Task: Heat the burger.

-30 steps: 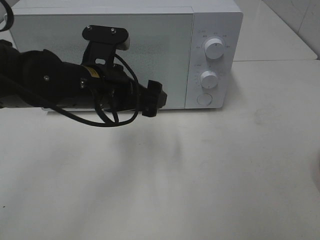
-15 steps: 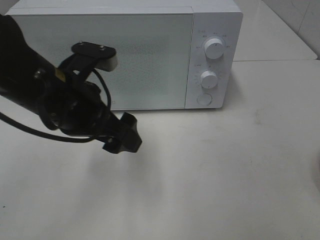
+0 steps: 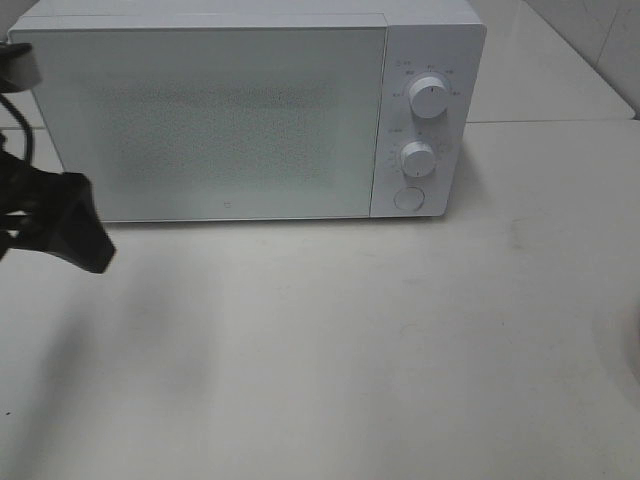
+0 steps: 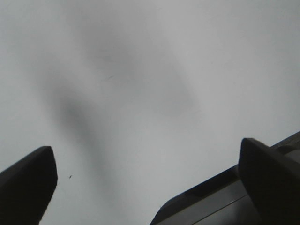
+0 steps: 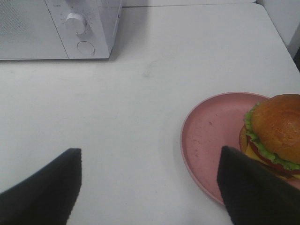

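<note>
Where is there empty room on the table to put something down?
The table is bare in front of the microwave, and between the microwave and the pink plate. It is crowded on the plate, where the burger sits, and at the left edge by the left gripper.

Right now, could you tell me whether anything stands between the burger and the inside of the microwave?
Yes: the white microwave's frosted door is closed, and the golden-bun burger sits on the round pink plate.

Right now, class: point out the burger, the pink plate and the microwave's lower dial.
burger (image 5: 276,126), right wrist view, on the top bun.
pink plate (image 5: 208,136), right wrist view, on its bare surface.
lower dial (image 3: 418,159), exterior high view, on its face.
</note>
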Robot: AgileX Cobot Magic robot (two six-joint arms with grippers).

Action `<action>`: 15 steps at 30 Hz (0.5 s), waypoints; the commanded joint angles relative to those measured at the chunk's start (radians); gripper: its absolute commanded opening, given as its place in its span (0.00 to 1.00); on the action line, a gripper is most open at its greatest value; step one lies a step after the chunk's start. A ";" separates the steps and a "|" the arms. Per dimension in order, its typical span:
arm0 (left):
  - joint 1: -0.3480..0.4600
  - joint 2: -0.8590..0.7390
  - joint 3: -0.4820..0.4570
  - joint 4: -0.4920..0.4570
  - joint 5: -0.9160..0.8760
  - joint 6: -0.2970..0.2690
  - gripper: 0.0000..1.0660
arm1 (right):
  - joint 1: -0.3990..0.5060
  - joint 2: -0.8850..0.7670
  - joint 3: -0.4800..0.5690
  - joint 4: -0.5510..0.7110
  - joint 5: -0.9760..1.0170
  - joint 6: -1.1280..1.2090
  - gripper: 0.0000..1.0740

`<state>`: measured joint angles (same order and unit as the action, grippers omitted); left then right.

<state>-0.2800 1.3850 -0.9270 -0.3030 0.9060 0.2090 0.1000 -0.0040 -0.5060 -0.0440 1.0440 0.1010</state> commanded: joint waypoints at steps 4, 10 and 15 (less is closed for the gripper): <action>0.165 -0.114 0.001 0.086 0.149 -0.019 0.94 | -0.005 -0.028 -0.002 -0.003 -0.006 -0.007 0.71; 0.337 -0.235 0.005 0.155 0.241 -0.069 0.94 | -0.005 -0.028 -0.002 -0.003 -0.006 -0.007 0.71; 0.361 -0.323 0.029 0.157 0.234 -0.079 0.94 | -0.005 -0.028 -0.002 -0.003 -0.006 -0.007 0.71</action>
<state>0.0770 1.0760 -0.9030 -0.1410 1.1370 0.1400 0.1000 -0.0040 -0.5060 -0.0440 1.0440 0.1010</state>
